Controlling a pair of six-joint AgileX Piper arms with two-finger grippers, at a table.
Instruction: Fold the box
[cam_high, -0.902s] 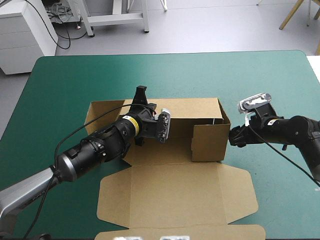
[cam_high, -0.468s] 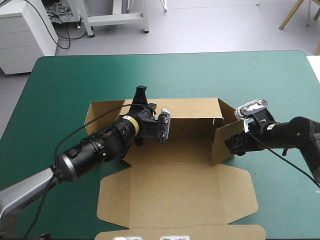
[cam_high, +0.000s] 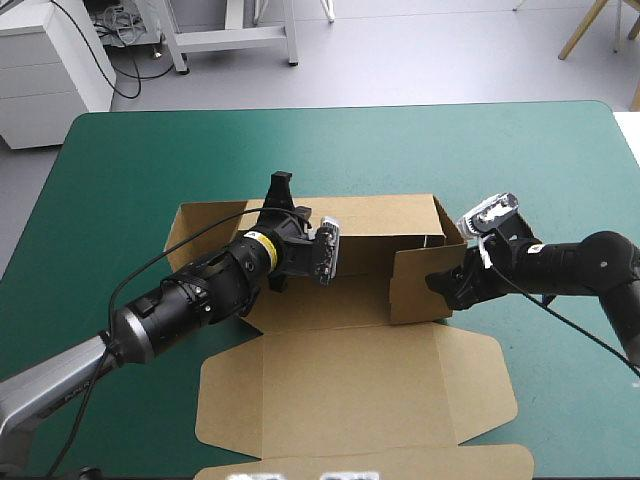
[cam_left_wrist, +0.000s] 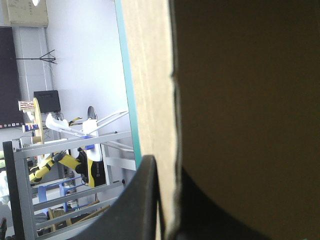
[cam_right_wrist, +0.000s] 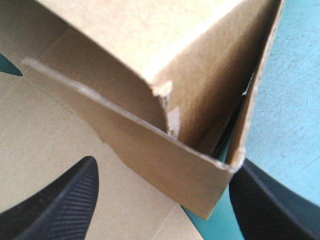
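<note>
From the high view, the box (cam_high: 350, 385) lies in the middle of the tabletop (cam_high: 130, 160), half built. Its far wall (cam_high: 370, 215) stands upright, its lid lies flat on the near side, and the flap (cam_high: 420, 285) at its right end is upright, turned partly inward. Your left hand (cam_high: 283, 195) sits on the far wall, a little left of the wall's middle, with one black finger showing above the rim. Your right hand (cam_high: 447, 287) is at the box's right end, against the outer face of that flap.

In the left wrist view, the fingers (cam_left_wrist: 137, 205) are all but together with the far wall's edge pinched between them. That hand is clamped on the box.

In the right wrist view, the fingers (cam_right_wrist: 55, 200) stand wide apart with the flap's folded corner between them, and they grip nothing. A pale scuffed patch shows on the board inside that corner.

Watch the flap first. It is only pushed, not held, so if your right hand slips past the corner the board will probably spring back outward. Pushing harder has its own risk, because the left clamp is the box's only anchor. A strong sideways shove could skid the whole box or buckle the far wall. Pinching the scuffed corner may crush or tear it. Letting go with the left hand too soon would likely drop the far wall flat.
</note>
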